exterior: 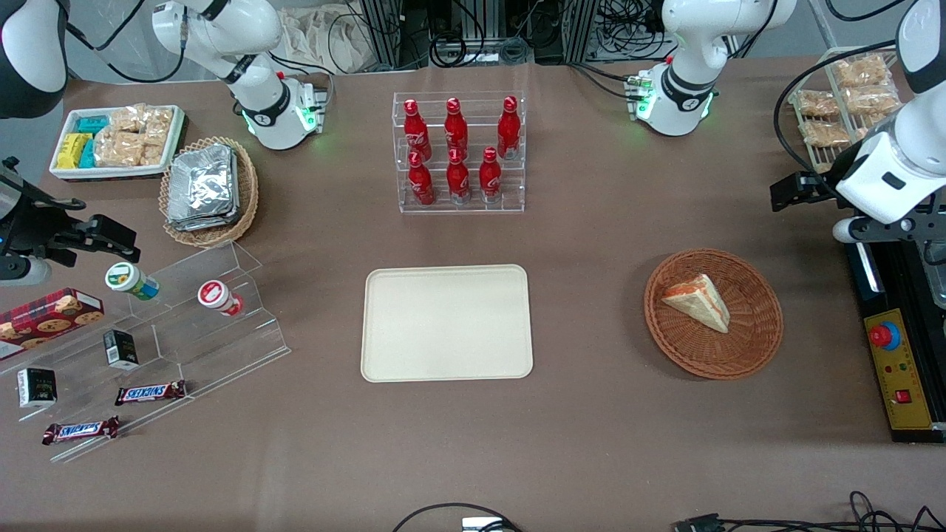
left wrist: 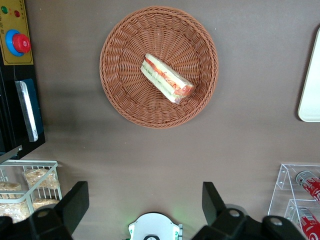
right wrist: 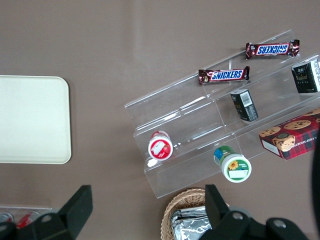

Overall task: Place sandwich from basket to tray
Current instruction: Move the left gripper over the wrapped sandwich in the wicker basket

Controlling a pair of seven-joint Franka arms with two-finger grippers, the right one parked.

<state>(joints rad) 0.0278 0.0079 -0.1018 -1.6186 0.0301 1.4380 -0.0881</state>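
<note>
The sandwich (exterior: 698, 301), a wrapped white wedge with orange and green filling, lies in the round reddish-brown basket (exterior: 713, 366). It also shows in the left wrist view (left wrist: 167, 79), inside the basket (left wrist: 120, 70). The cream tray (exterior: 447, 323) lies bare beside the basket, toward the parked arm's end; its edge shows in the left wrist view (left wrist: 311, 85). My left gripper (exterior: 794, 191) hangs above the table, farther from the front camera than the basket and nearer the working arm's end. Its fingers (left wrist: 75, 205) are spread wide and hold nothing.
A clear rack of red bottles (exterior: 458, 151) stands farther back than the tray. A wire rack of beige snacks (exterior: 842, 103) and a yellow control box with a red button (exterior: 898, 369) sit at the working arm's end. A stepped acrylic shelf (exterior: 185, 318) is at the parked arm's end.
</note>
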